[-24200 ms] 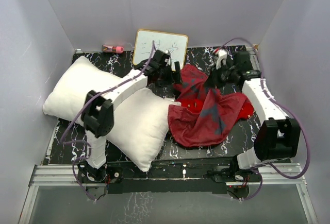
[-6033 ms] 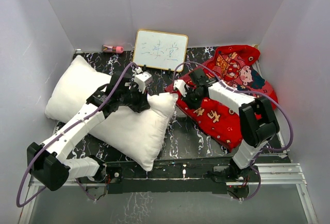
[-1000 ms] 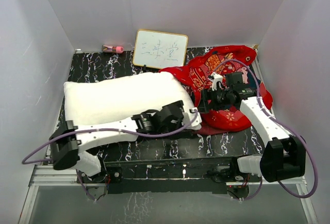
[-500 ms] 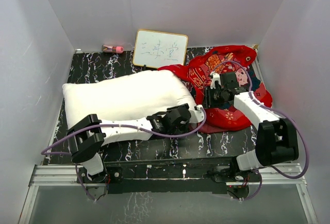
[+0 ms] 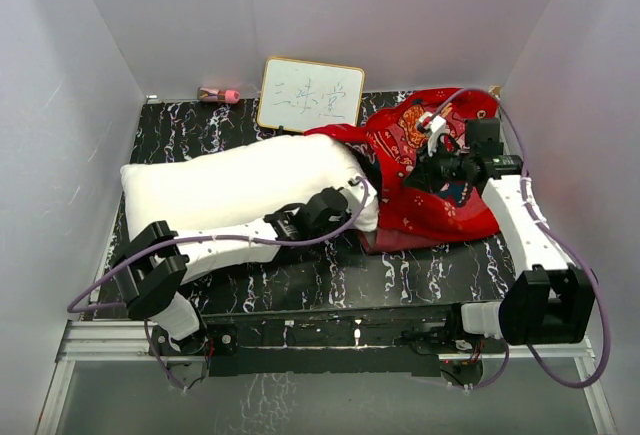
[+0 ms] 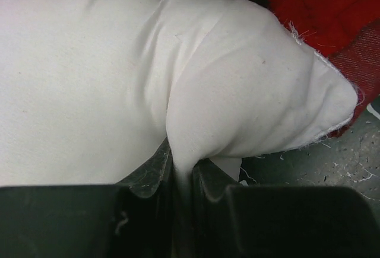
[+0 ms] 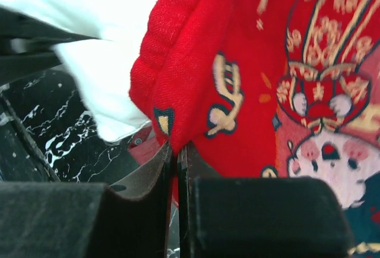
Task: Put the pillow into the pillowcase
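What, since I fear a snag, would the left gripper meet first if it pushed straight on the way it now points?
The pillow itself: the left gripper has its jaws shut on a fold of it, the corner bulging ahead. Beyond lies the pillowcase, probably next, though depth is unclear.

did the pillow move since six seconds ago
Yes. The pillow has swung from a diagonal to lie roughly parallel to the whiteboard's lower edge, its right end now against the pillowcase.

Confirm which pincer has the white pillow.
The left pincer: it is shut on a fold of the pillow near its corner. The right pincer is shut on a fold of the red pillowcase instead.
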`<action>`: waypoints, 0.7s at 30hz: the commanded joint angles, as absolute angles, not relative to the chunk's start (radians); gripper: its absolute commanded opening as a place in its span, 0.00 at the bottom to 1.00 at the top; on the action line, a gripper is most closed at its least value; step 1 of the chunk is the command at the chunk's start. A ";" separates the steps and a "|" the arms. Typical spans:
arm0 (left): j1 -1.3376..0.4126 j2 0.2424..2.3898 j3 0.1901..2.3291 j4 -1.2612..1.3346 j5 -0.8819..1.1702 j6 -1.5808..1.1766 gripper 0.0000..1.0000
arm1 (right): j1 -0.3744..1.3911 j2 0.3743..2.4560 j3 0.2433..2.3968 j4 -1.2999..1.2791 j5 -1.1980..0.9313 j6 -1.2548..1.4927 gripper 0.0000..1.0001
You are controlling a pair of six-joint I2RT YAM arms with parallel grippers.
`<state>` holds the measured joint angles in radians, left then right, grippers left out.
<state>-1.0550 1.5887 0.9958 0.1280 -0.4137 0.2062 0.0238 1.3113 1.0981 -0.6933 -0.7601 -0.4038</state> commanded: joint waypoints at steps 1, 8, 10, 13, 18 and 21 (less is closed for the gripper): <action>-0.994 1.537 0.968 0.136 -0.380 0.054 0.00 | 0.005 1.259 1.217 -0.872 -1.031 -0.719 0.08; -0.921 1.579 1.043 0.149 -0.349 -0.170 0.00 | 0.005 1.323 1.296 -1.208 -1.167 -1.044 0.08; -0.906 1.596 1.075 0.134 -0.335 -0.219 0.00 | 0.005 1.340 1.308 -1.253 -1.169 -1.080 0.08; -0.881 1.607 1.100 0.121 -0.325 -0.277 0.00 | 0.004 1.349 1.328 -1.268 -1.155 -1.094 0.08; -0.840 1.619 1.125 0.120 -0.299 -0.383 0.00 | 0.075 1.363 1.366 -1.303 -1.160 -1.097 0.08; -0.841 1.657 1.168 0.121 -0.261 -0.409 0.00 | 0.160 1.358 1.364 -1.254 -1.160 -1.014 0.08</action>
